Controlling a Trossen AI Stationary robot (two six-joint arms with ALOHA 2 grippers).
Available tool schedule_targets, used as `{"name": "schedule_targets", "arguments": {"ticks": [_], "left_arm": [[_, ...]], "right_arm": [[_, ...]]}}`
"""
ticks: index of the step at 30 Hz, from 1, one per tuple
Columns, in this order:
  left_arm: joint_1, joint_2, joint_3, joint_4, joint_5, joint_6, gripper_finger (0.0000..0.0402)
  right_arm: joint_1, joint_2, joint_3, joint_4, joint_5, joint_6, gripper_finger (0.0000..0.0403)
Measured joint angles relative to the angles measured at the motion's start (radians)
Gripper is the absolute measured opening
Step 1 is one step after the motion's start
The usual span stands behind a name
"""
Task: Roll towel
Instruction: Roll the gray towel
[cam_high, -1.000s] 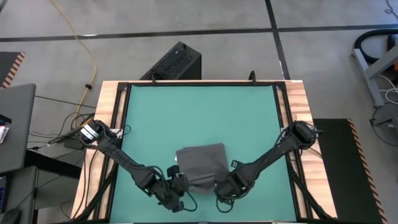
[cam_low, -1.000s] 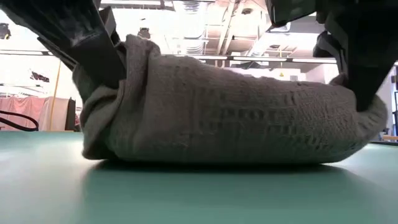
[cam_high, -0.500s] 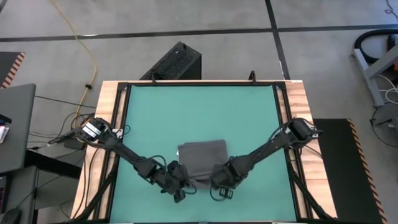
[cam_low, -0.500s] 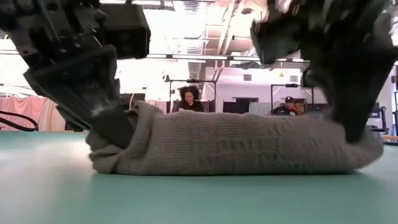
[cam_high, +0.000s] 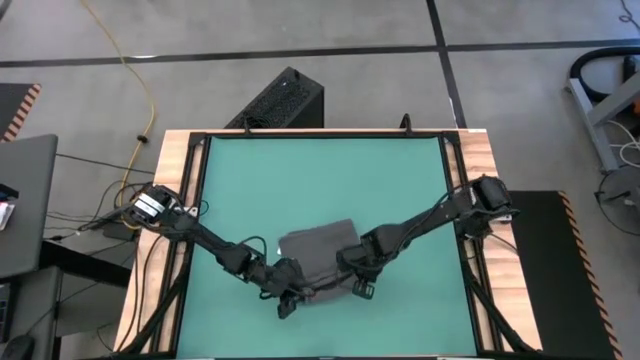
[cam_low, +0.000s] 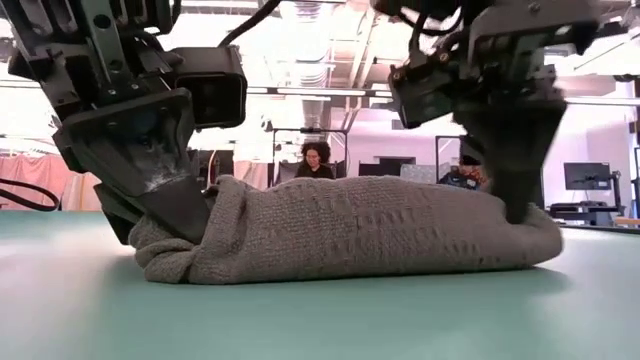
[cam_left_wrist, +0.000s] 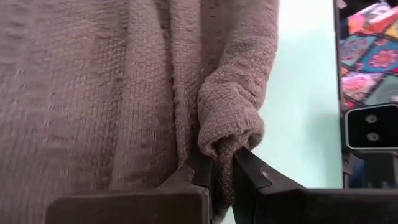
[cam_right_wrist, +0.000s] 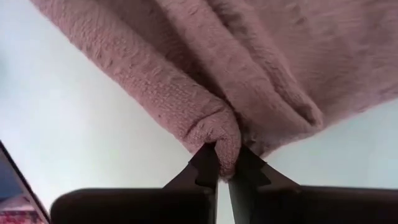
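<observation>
Towel: I see the towel (cam_high: 318, 257) bunched on the green mat (cam_high: 320, 180), near its front edge.
Left gripper (cam_left_wrist: 222, 177): pinching the towel's left end.
Right gripper (cam_right_wrist: 224, 167): clamped on the right end.
Room: a person (cam_low: 316, 160) sits behind.

towel (cam_low: 350, 228) soft knitted cloth, coarse waffle-like weave, fuzzy, matt; green mat (cam_high: 260, 180) smooth, matt, faint sheen in low view; table edges (cam_high: 175, 180) pale wood with visible grain; gripper fingers (cam_left_wrist: 252, 177) dark, smooth, probably hard plastic, slightly glossy edges
</observation>
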Motion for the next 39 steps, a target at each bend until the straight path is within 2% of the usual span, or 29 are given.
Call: {"name": "schedule_targets", "arguments": {"ticks": [9, 21, 29, 39], "left_arm": [[0.070, -0.002, -0.128, 0.253, 0.113, -0.039, 0.0009], [0.073, 0.000, -0.140, 0.265, 0.137, -0.035, 0.0009], [0.074, 0.002, -0.144, 0.297, 0.165, -0.027, 0.0009], [0.070, -0.028, -0.145, 0.324, 0.170, -0.064, 0.0020]], "right_arm": [[-0.099, -0.065, -0.085, 0.073, 0.000, -0.139, 0.0049], [-0.155, -0.162, -0.086, 0.085, 0.061, -0.244, 0.0052], [-0.155, -0.082, -0.086, 0.077, -0.056, -0.264, 0.0041], [-0.164, 0.045, -0.082, 0.092, -0.092, -0.287, 0.0038]]}}
